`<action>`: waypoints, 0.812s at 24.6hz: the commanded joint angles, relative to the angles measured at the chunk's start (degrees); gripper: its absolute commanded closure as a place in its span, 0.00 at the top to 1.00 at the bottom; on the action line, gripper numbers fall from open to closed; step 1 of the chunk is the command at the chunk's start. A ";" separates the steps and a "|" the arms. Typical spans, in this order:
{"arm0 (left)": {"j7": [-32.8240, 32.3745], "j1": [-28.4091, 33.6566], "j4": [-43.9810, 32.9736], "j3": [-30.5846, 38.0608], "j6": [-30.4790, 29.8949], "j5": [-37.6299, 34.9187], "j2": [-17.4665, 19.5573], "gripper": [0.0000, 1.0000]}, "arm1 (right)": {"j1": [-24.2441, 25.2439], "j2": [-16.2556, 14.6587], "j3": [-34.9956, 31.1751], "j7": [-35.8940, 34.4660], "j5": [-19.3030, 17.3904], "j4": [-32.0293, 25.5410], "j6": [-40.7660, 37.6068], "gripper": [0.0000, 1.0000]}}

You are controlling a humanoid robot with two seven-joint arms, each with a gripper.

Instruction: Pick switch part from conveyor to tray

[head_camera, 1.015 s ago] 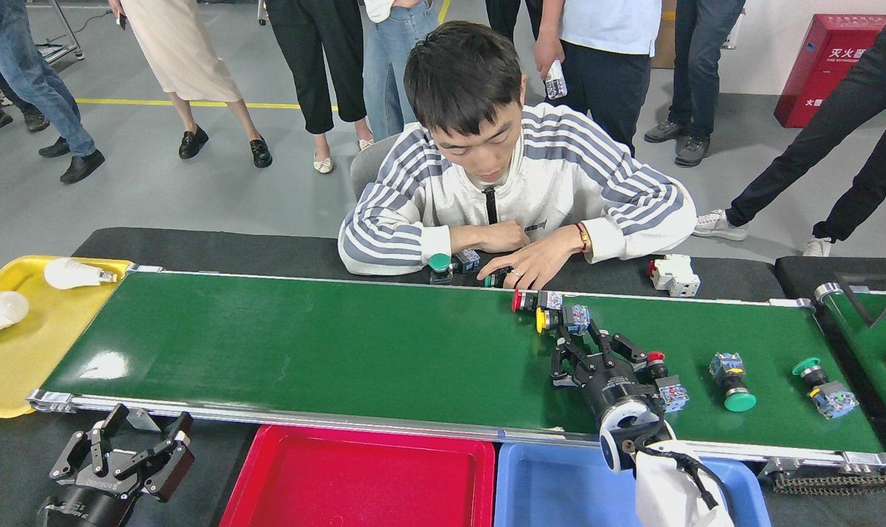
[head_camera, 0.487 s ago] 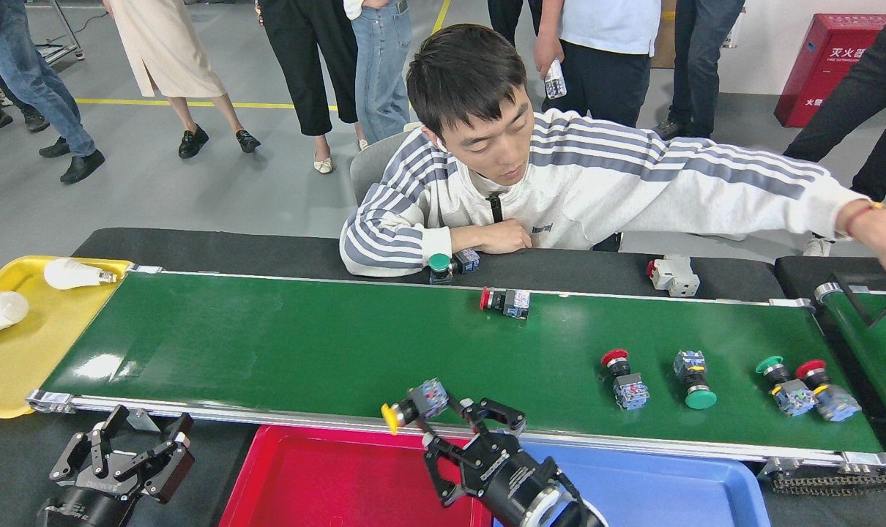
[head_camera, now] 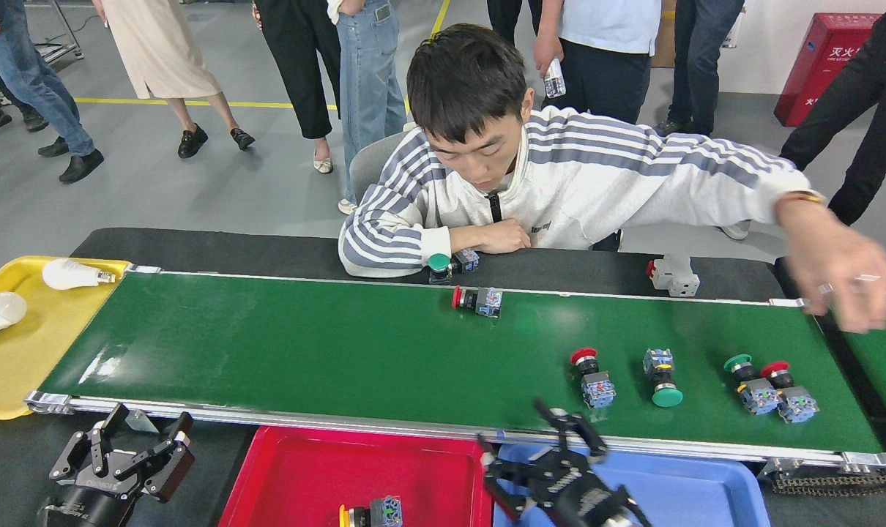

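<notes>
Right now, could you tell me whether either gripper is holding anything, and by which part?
Nothing is held. The right gripper is open and empty above the trays; the yellow-capped switch part lies in the red tray. The left gripper is open, idle.

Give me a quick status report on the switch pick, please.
Both grippers, left and right, open and empty. Yellow switch part in red tray. Five remain on conveyor. Person's hand over its right end.

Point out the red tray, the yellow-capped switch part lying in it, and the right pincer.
red tray [head_camera: 289, 476], head view, bare floor of the tray.
yellow-capped switch part [head_camera: 373, 512], head view, its body.
right pincer [head_camera: 538, 450], head view, midway between its open fingertips.
</notes>
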 commanded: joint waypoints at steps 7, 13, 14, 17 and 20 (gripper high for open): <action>0.22 -1.02 -0.70 -0.35 0.00 -0.43 0.33 1.00 | -1.89 2.90 -5.96 1.45 -0.50 -0.69 2.61 1.00; 0.22 -1.90 -0.70 -1.58 0.00 -0.51 0.51 1.00 | -13.58 5.54 -0.25 8.13 1.70 6.07 8.85 1.00; 0.22 -1.90 -0.61 -1.58 0.00 -0.43 0.51 1.00 | -16.13 5.54 1.60 8.75 1.78 8.71 10.61 1.00; 0.22 -1.90 -0.70 -1.58 0.00 -0.43 0.51 1.00 | -23.69 5.37 6.43 9.54 1.70 17.59 15.01 0.93; 0.22 -1.90 -0.70 -1.58 0.00 -0.43 0.60 1.00 | -27.64 4.49 9.59 9.80 1.70 23.74 15.01 0.40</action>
